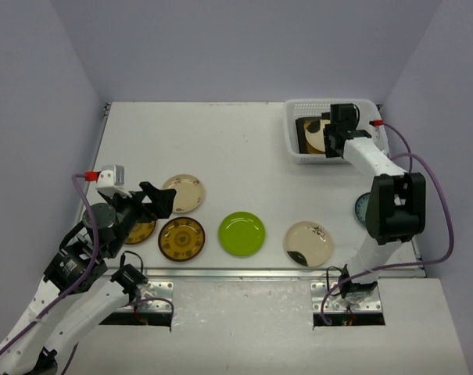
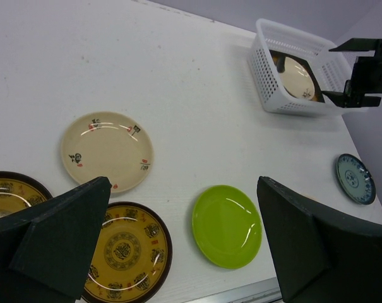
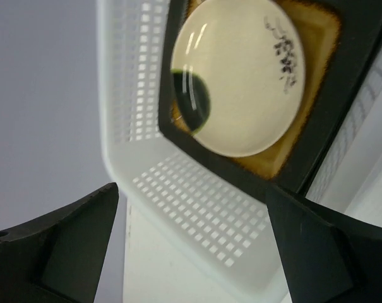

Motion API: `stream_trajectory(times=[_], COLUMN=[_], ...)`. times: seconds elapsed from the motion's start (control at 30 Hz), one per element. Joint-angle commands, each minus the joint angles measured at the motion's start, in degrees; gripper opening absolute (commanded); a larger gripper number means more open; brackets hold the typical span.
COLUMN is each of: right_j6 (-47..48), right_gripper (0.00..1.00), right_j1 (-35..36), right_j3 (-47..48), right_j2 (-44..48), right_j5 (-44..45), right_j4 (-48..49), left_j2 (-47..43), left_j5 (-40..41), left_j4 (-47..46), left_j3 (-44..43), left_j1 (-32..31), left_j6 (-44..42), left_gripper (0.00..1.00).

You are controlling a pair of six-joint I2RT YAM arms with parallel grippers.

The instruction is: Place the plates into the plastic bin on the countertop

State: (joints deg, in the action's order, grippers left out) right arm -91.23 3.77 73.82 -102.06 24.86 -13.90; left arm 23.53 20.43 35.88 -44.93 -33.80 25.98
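Note:
The white slotted plastic bin (image 1: 295,150) stands at the back right of the countertop (image 1: 244,148). In it lies an amber square dark-rimmed plate (image 3: 318,39) with a cream plate with a dark blotch (image 3: 238,76) on top. My right gripper (image 1: 330,134) is open and empty, above the bin's near wall (image 3: 203,214). My left gripper (image 1: 164,201) is open and empty, above the front left. On the countertop lie a cream plate (image 2: 107,150), a brown-gold plate (image 2: 124,249), a lime green plate (image 2: 226,225), a blotched cream plate (image 1: 309,243) and a blue-white plate (image 2: 355,178).
A second brown-gold plate (image 2: 4,192) lies at the far left, partly under my left arm. The blue-white plate (image 1: 362,208) is partly hidden by my right arm. The metal rail (image 1: 244,273) runs along the front edge. Grey walls close in the back and both sides.

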Motion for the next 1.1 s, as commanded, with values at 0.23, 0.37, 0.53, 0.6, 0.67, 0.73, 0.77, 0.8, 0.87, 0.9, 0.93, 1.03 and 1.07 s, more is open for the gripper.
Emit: stream_trajectory(times=[0.23, 0.37, 0.53, 0.6, 0.67, 0.73, 0.77, 0.8, 0.87, 0.9, 0.93, 1.03, 1.07], right_j6=[39.0, 60.1, 75.4, 76.6, 78.4, 80.0, 81.0, 81.5, 82.4, 82.9, 83.1, 84.5, 84.6], right_gripper=[0.99, 0.99, 0.99, 0.99, 0.99, 0.98, 0.97, 0.97, 0.96, 0.95, 0.93, 0.81, 0.74], right_j1=[5.4, 16.3, 25.0, 25.5, 26.7, 27.9, 28.7, 28.9, 29.4, 29.5, 29.5, 29.5, 29.4], right_j3=[-3.0, -3.4, -7.4, -9.5, -10.9, -11.2, -11.8, -12.0, -12.9, -13.1, -13.1, -13.2, -13.6], right_j2=[8.8, 10.1, 6.8, 6.0, 4.0, 1.9, 0.7, 0.1, -1.5, -1.6, -2.1, -4.6, -5.1], right_j5=[-46.3, -54.4, -51.0, -50.9, -49.5, -46.1, -46.0, -46.0, -44.4, -44.7, -45.1, -47.6, -47.3], right_j4=[20.0, 5.2, -7.1, -7.3, -8.4, -10.1, -10.5, -10.5, -10.5, -10.3, -10.3, -11.3, -11.4], left_j2=[-0.3, 0.1, 1.7, 2.2, 2.4, 2.5, 2.3, 2.3, 1.6, 1.3, 1.1, 0.9, 0.9], left_j5=[7.8, 7.2, 4.7, 4.3, 4.1, 4.1, 4.0, 4.0, 3.5, 3.3, 3.2, 2.9, 2.8], left_j4=[-1.5, -2.1, -2.4, -2.5, -2.6, -2.7, -2.7, -2.7, -3.0, -3.2, -3.2, -3.3, -3.4], left_j3=[-0.8, -0.2, 0.3, 0.3, 0.4, 0.5, 0.5, 0.5, 0.6, 0.7, 0.8, 0.8, 0.8], left_j1=[0.2, 0.3, 0.4, 0.4, 0.3, 0.4, 0.3, 0.3, 0.3, 0.3, 0.4, 0.4, 0.4], left_j6=[0.7, 0.8, 0.3, 0.3, 0.2, 0.2, 0.2, 0.2, 0.0, -0.1, -0.1, -0.2, -0.2], left_gripper=[1.0, 1.0, 1.0, 1.0, 1.0, 1.0, 1.0, 1.0, 1.0, 1.0, 1.0, 1.0, 1.0])
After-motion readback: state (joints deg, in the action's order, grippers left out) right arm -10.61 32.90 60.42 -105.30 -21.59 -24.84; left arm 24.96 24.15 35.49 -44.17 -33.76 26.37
